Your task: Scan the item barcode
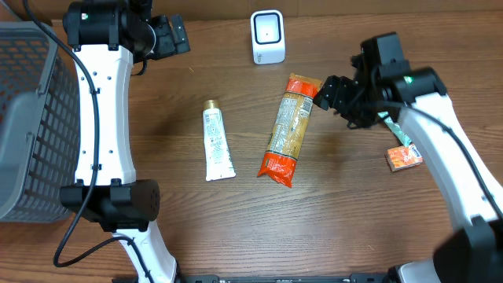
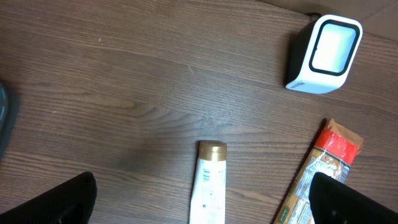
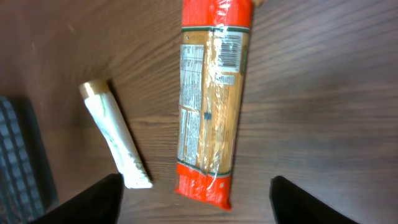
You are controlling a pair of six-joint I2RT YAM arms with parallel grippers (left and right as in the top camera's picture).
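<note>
A long orange-and-red pasta packet point(image 1: 288, 130) lies flat mid-table, its label side up in the right wrist view point(image 3: 211, 99). My right gripper point(image 1: 324, 94) hovers by the packet's far end, open, with nothing between its fingers point(image 3: 196, 202). A white tube with a gold cap point(image 1: 217, 141) lies left of the packet. The white barcode scanner point(image 1: 267, 37) stands at the back centre and also shows in the left wrist view point(image 2: 323, 54). My left gripper point(image 1: 174, 35) is raised at the back left, open and empty point(image 2: 202, 208), behind the tube point(image 2: 208, 183).
A grey wire basket point(image 1: 27, 118) fills the left edge. A small orange box point(image 1: 403, 157) lies at the right, beneath my right arm. The left arm's white link point(image 1: 102, 118) stretches along the table's left side.
</note>
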